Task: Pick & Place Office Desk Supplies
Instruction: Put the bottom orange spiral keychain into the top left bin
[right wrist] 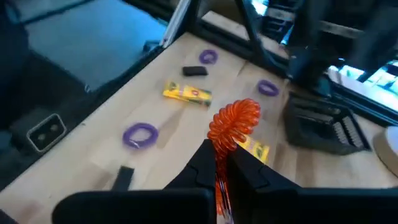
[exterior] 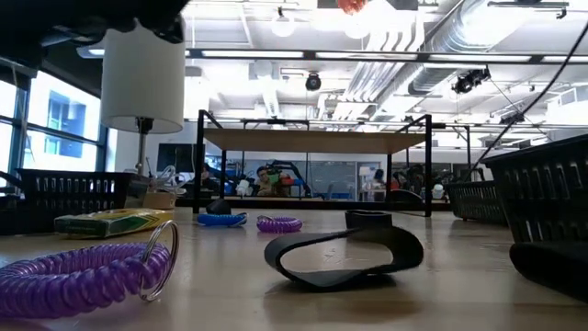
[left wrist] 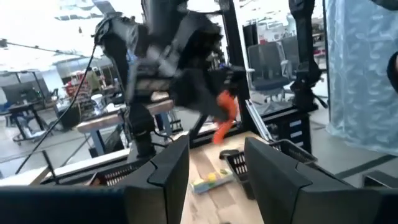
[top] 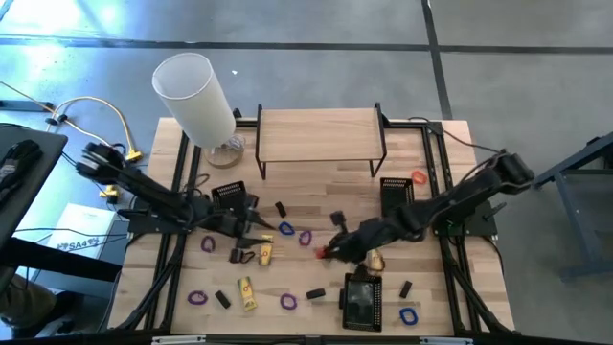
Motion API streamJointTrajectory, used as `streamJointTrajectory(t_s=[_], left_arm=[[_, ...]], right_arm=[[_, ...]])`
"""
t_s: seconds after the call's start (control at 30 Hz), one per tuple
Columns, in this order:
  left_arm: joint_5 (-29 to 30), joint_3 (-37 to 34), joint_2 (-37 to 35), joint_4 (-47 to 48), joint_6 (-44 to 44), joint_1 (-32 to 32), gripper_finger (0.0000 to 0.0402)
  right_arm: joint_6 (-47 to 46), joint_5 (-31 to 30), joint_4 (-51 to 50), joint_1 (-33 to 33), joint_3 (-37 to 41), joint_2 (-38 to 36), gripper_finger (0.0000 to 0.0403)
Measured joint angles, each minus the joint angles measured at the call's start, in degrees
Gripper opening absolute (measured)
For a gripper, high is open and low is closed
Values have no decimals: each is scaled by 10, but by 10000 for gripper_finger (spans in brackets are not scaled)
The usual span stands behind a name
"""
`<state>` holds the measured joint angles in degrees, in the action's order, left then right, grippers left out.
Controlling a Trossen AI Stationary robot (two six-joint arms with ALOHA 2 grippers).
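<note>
Near edge, lower centre of my high view: black mesh tray [top: 362, 301] holding something dark I cannot identify; a blue band loop [top: 409, 315] lies on the table just right of it.

Lower left: purple band loops [top: 197, 298] and yellow rectangular pieces [top: 247, 291], the latter lying with long axes roughly up-frame; small black blocks [top: 222, 299] are scattered among them.

Centre: right gripper [top: 329, 252], fingers pinched on a red coiled band loop [right wrist: 234, 126]. In the right wrist view the coil stands up from the fingertips, long axis along the fingers.

Centre left: left gripper [top: 257, 233], fingers spread apart with nothing between them.

Farther: mesh tray [top: 229, 196] at centre left and mesh tray [top: 396, 194] at centre right, contents indiscernible; an orange band loop [top: 419, 178] lies at the right tray's far corner.

Far: wooden shelf [top: 320, 134]; white lamp [top: 194, 97] in upper left.
</note>
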<state>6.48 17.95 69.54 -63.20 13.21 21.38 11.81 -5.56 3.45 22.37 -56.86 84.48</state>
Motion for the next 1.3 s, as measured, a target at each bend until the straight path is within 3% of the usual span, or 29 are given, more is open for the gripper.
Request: streamJointTrajectory(t_s=[0.17, 0.33, 0.43, 0.6, 0.77, 1.17, 1.3], left_arm=[[1, 41, 88, -47, 3, 0, 148], [6, 62, 143, -92, 3, -10, 148], [9, 68, 158, -114, -18, -20, 148], [11, 86, 183, -117, -75, -40, 148], [12, 96, 197, -123, -120, -54, 148], [20, 110, 221, -121, -102, -58, 148], [28, 110, 222, -124, -159, -65, 148]], right_arm=[[0, 19, 288, -15, 159, -42, 4], [0, 18, 498, -22, 238, 1, 4], [1, -3, 529, -26, 236, 38, 4], [12, -92, 555, -27, 212, 94, 4], [33, -124, 554, -31, 174, 133, 4], [56, -125, 550, -49, 154, 145, 4], [52, -126, 532, -57, 154, 145, 4]])
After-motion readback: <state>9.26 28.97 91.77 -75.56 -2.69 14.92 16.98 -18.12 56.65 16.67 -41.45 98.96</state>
